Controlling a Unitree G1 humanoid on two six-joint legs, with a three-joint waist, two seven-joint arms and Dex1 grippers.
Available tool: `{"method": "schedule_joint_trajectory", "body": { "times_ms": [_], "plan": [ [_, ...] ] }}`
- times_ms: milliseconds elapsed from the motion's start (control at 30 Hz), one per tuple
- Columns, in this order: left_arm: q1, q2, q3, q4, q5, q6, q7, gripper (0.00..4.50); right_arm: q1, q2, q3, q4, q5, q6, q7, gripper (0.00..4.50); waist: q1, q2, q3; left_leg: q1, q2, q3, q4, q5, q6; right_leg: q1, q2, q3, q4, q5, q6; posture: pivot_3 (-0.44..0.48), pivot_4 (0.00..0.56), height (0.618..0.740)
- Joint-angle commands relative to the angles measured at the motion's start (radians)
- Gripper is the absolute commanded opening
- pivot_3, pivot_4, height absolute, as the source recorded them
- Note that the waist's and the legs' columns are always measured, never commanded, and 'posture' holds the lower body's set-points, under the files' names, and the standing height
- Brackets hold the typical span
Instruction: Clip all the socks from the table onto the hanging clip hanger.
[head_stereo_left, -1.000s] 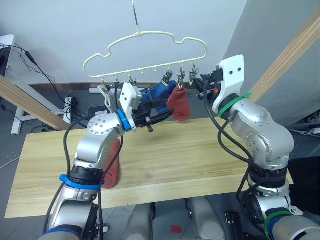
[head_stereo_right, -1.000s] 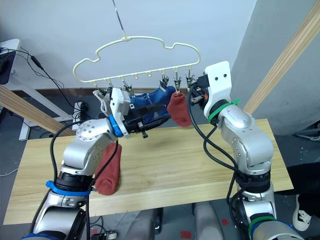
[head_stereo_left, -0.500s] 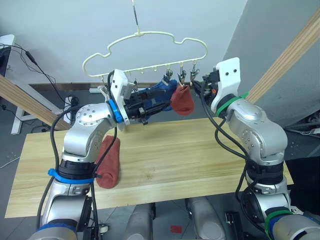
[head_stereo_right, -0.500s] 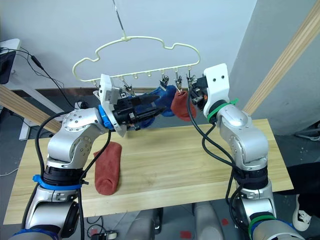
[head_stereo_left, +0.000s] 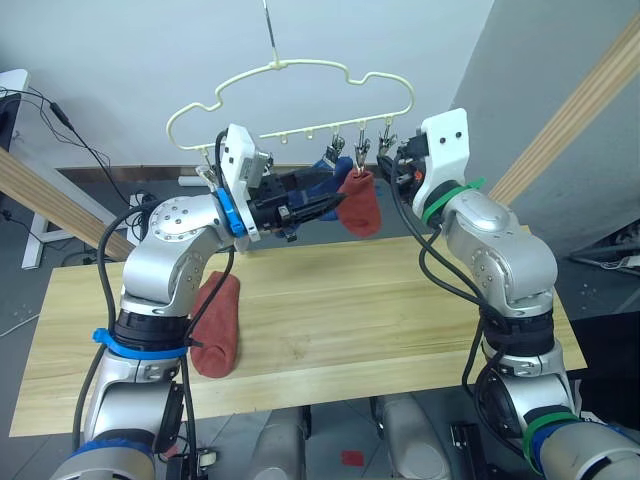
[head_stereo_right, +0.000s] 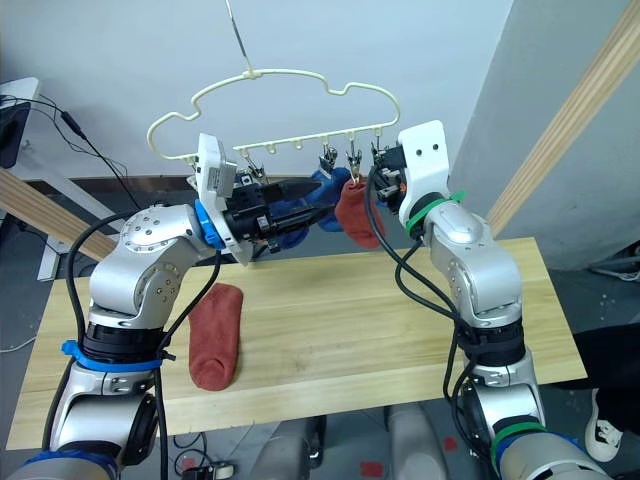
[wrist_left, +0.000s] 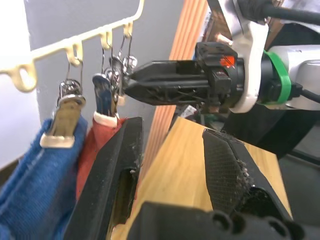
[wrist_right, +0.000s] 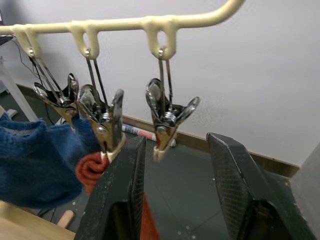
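Over the last second the left gripper (wrist_left: 170, 165) has risen slightly at the clip hanger (head_stereo_left: 290, 100) — jaws wide, holding nothing. The right gripper (wrist_right: 175, 185), also wide and empty, has edged closer to the end clip (wrist_right: 162, 117). A blue sock (head_stereo_left: 315, 185) and a rust-red sock (head_stereo_left: 360, 205) hang clipped; both seem secured. 1 rust-red sock on the table (head_stereo_left: 218, 325) lies beside the left arm — likely next. Free clips (head_stereo_left: 300, 137) remain along the bar.
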Motion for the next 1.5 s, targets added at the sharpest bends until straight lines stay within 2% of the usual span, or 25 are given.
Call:
{"method": "schedule_joint_trajectory", "body": {
  "times_ms": [33,100,367,1500],
  "plan": [
    [-0.010,0.031,0.021,-0.083,-0.045,0.034,-0.030,2.15,-0.024,0.009,0.001,-0.019,-0.012,-0.030,-0.008,1.99,0.000,0.000,0.000,0.000,0.000,0.000,0.000,0.000,0.000,0.000,0.000,0.000,0.000,0.000,0.000,-0.107,0.355,0.740],
    [0.004,0.044,0.015,-0.102,-0.046,0.042,-0.038,2.15,-0.026,0.013,0.001,-0.016,-0.015,-0.032,-0.008,1.99,0.000,0.000,0.000,0.000,0.000,0.000,0.000,0.000,0.000,0.000,0.000,0.000,0.000,0.000,0.000,-0.107,0.355,0.740],
    [0.024,0.022,0.058,-0.158,-0.034,0.035,0.084,2.15,-0.032,0.029,0.002,0.001,-0.027,-0.043,-0.009,1.99,0.000,0.000,0.000,0.000,0.000,0.000,0.000,0.000,0.000,0.000,0.000,0.000,0.000,0.000,0.000,-0.103,0.354,0.740],
    [-0.035,0.014,0.057,-0.152,-0.057,0.058,0.084,2.15,-0.099,0.072,0.018,0.095,-0.026,-0.127,0.027,1.99,0.000,0.000,0.000,0.000,0.000,0.000,0.000,0.000,0.000,0.000,0.000,0.000,0.000,0.000,0.000,-0.093,0.348,0.740]
  ]
}}
